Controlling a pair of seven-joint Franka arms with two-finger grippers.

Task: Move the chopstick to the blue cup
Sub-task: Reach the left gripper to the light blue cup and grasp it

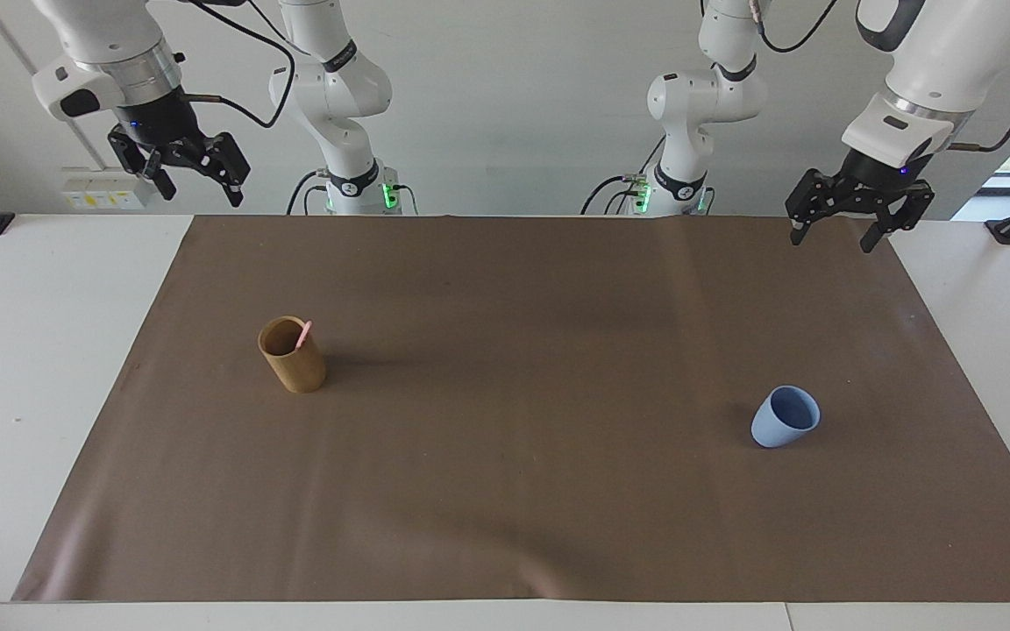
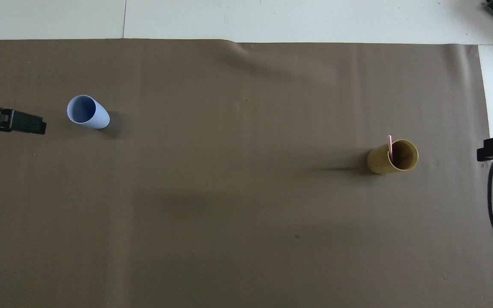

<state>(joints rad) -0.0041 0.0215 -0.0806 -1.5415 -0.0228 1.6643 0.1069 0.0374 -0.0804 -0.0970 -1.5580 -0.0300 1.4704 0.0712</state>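
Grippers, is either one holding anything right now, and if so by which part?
Nothing is held. The left gripper and the right gripper are both open and empty, up in the air. The chopstick stands in the tan cup.

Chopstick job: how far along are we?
Done: nothing; the chopstick stands in the tan cup. In hand: nothing; the left gripper and right gripper hang open and empty. Left: lift it and drop it into the empty blue cup.

Matt blue cup (image 1: 785,417), wood-look tan cup (image 1: 293,355), smooth matt brown mat (image 1: 522,491).
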